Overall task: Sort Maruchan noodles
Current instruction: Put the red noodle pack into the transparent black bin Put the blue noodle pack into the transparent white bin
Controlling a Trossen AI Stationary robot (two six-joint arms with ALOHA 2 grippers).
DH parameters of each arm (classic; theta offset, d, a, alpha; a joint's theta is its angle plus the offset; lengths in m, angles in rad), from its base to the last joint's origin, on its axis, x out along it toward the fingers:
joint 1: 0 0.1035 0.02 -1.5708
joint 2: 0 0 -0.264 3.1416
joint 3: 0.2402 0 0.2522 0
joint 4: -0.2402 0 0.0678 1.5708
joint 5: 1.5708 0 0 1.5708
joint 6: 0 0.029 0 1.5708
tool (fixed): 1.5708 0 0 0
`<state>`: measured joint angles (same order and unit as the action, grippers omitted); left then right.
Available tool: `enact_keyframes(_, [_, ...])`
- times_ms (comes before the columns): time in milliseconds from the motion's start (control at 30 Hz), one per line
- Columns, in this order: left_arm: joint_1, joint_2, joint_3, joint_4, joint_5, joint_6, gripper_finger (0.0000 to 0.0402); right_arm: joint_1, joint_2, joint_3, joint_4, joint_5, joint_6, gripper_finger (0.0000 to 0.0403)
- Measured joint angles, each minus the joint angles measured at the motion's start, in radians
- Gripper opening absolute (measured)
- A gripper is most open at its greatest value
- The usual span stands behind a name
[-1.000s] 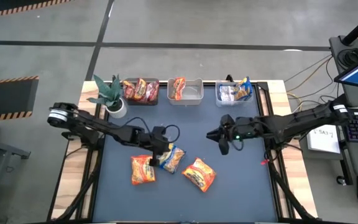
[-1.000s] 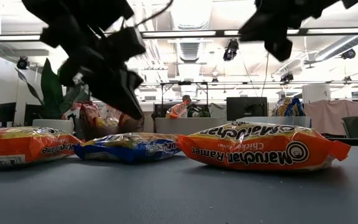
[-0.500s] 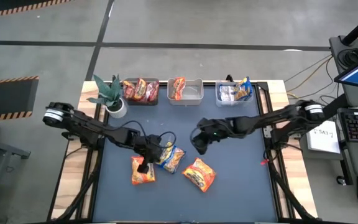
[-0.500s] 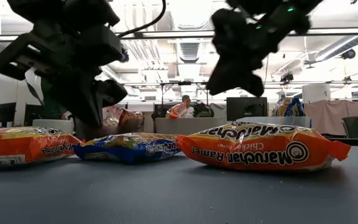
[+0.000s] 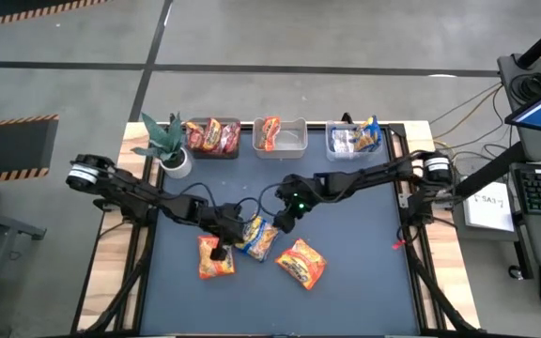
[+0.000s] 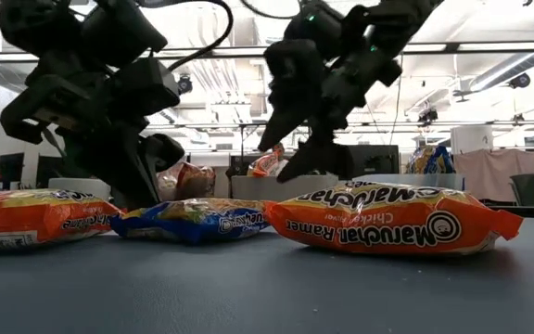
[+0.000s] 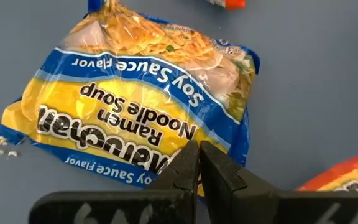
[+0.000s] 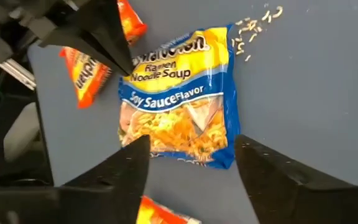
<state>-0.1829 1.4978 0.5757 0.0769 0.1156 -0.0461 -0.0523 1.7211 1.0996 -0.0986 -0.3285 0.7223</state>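
A blue-and-yellow Maruchan noodle packet lies flat mid-table between two orange packets. My left gripper is shut, its tips low at the blue packet's lower right edge, seen in the left wrist view. My right gripper hovers open above the blue packet's right end. In the right wrist view its fingers straddle the packet from above without touching. My left gripper's shut fingertips point down at the blue packet's edge, the side toward the left orange packet. I cannot tell whether they touch the wrapper. The packet lies flat on the table.
Three bins, the left one dark and the other two clear, stand along the far edge: dark red packets in the left one, an orange packet in the middle one, blue ones in the right one. A potted plant stands far left. Noodle crumbs lie by the blue packet.
My right gripper has swung toward the table's left and near edges, come down over the blue packet and opened. My left gripper has dropped lower and shifted slightly left, staying shut. The packets have kept their places.
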Motion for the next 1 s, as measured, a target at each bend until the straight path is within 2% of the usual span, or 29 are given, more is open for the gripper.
enact_keyframes(200, [0.000,0.017,-0.047,0.087,0.003,-0.047,0.0000,-0.022,0.090,0.055,0.000,-0.064,-0.013,0.0295])
enact_keyframes(400, [0.001,0.026,-0.100,0.156,0.017,-0.105,0.0000,-0.036,0.149,0.079,0.010,-0.122,-0.034,0.0335])
enact_keyframes(833, [0.000,0.026,-0.137,0.176,0.028,-0.162,0.0000,-0.029,0.186,0.073,0.118,-0.131,-0.033,0.0340])
enact_keyframes(1000, [0.000,0.026,-0.138,0.179,0.028,-0.173,0.0000,-0.027,0.258,0.073,0.252,-0.232,0.033,0.0336])
